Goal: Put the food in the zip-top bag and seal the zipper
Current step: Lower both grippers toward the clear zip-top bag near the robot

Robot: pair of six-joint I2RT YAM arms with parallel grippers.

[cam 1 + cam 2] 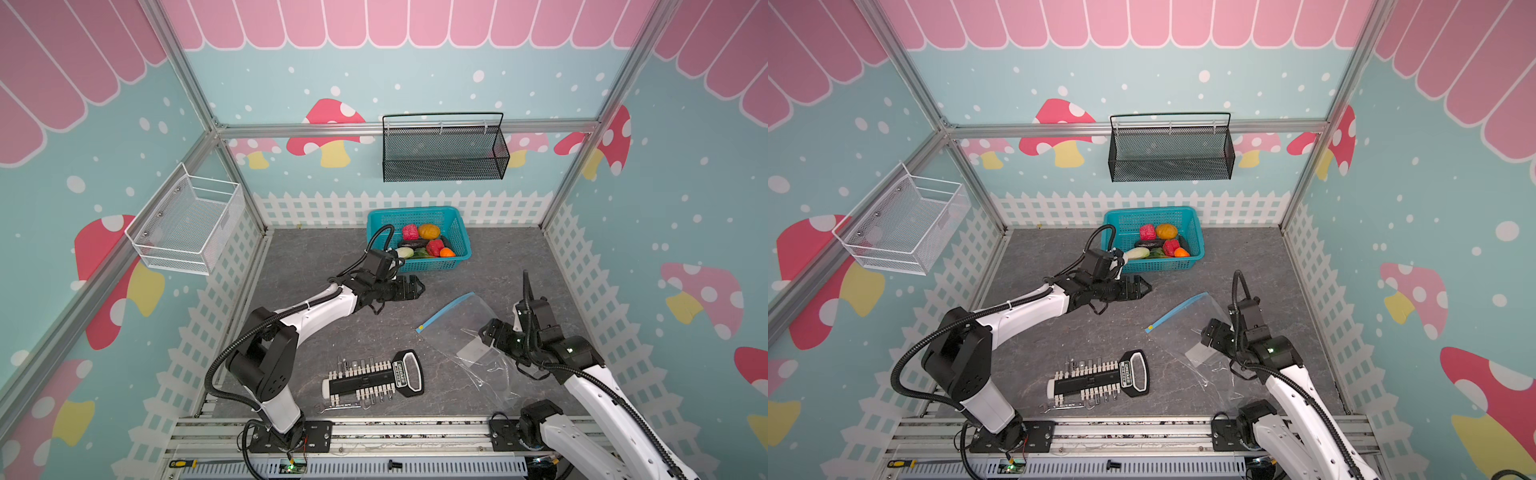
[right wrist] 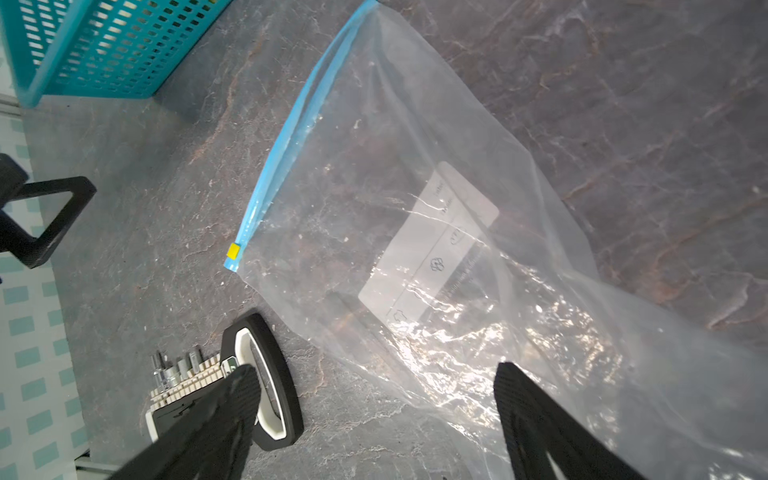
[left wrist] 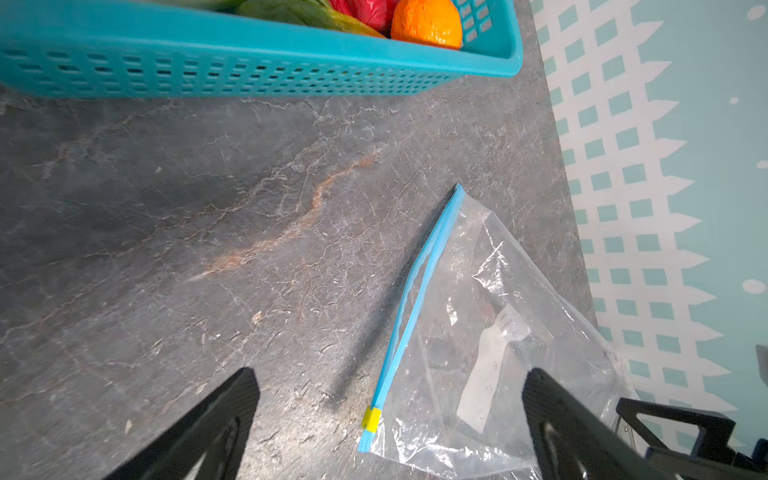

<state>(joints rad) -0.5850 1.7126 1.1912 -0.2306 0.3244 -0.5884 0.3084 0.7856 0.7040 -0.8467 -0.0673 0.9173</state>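
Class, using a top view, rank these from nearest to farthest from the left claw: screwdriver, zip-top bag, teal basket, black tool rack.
From the left claw, in a top view:
1. The teal basket, just behind it.
2. The zip-top bag, to its right and forward.
3. The black tool rack, front middle.
4. The screwdriver, on the front rail, far left.

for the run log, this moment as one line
left gripper open, empty, beside teal plastic lattice basket | right gripper open over clear plastic zip-top bag | small plastic toy food all in basket | bag empty
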